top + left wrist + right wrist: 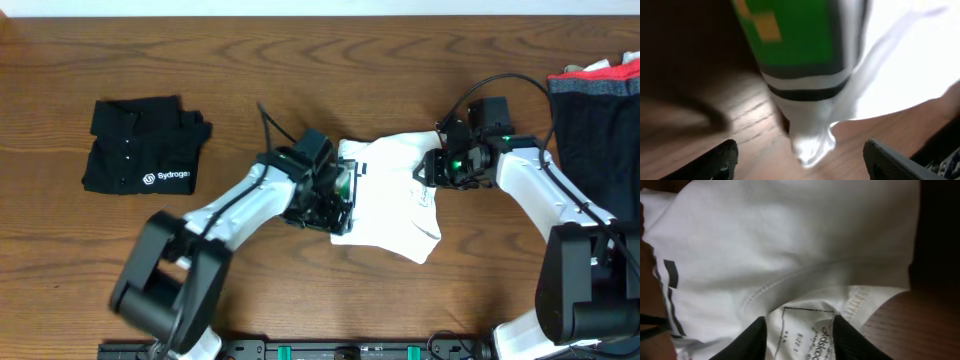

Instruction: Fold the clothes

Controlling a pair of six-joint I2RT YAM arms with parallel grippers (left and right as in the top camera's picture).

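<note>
The white T-shirt lies crumpled in the middle of the table, with its green-and-white logo patch close to the left wrist camera. My left gripper is at the shirt's left edge. Its jaws stand wide open, and a white fabric tip lies loose between them on the wood. My right gripper is at the shirt's upper right. Its fingers stand apart on either side of the collar's printed size label, and the label lies flat and unpinched between them.
A folded black shirt with white "Sydrogen" lettering lies at the far left. A pile of dark and red garments sits at the right edge. Bare wooden table surrounds the white shirt.
</note>
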